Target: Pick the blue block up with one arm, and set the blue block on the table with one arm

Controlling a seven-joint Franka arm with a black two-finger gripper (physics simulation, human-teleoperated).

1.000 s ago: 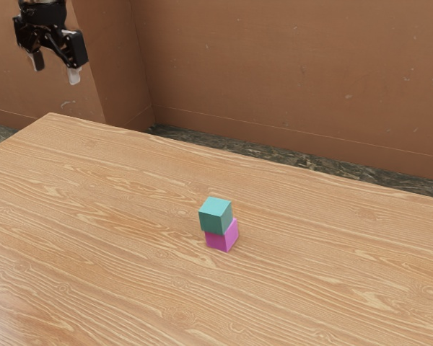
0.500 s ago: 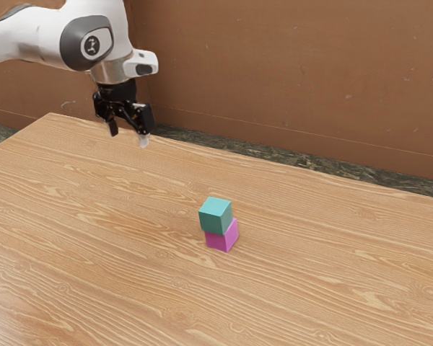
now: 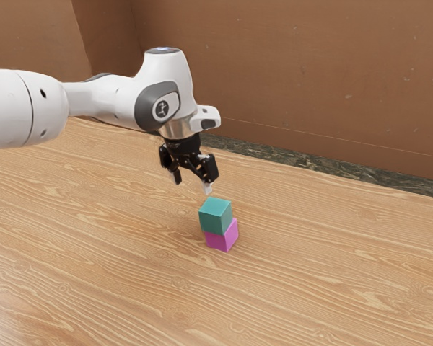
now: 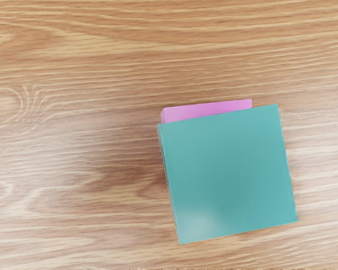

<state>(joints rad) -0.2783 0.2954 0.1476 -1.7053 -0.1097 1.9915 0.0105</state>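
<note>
Now, the wooden table (image 3: 94,252) spans the exterior view's lower part. Just left of its centre hangs my gripper (image 3: 193,184), with fingers parted, released; below centre, the greenish blue block (image 3: 215,216) rests upon the pink block (image 3: 224,238).

The top block (image 3: 216,218) sits on the lower block (image 3: 222,239), which stands on the table (image 3: 310,267) directly beneath it. Seen from the exterior view, the lower block peeks out past the top block toward the exterior view's right. The gripper (image 3: 192,187) is above the top block and toward the exterior view's left, apart from it; the arm (image 3: 112,104) reaches in from that same side. Behind the top block, past the table's far edge, lies the floor (image 3: 303,160), then the wall (image 3: 310,79).
</note>
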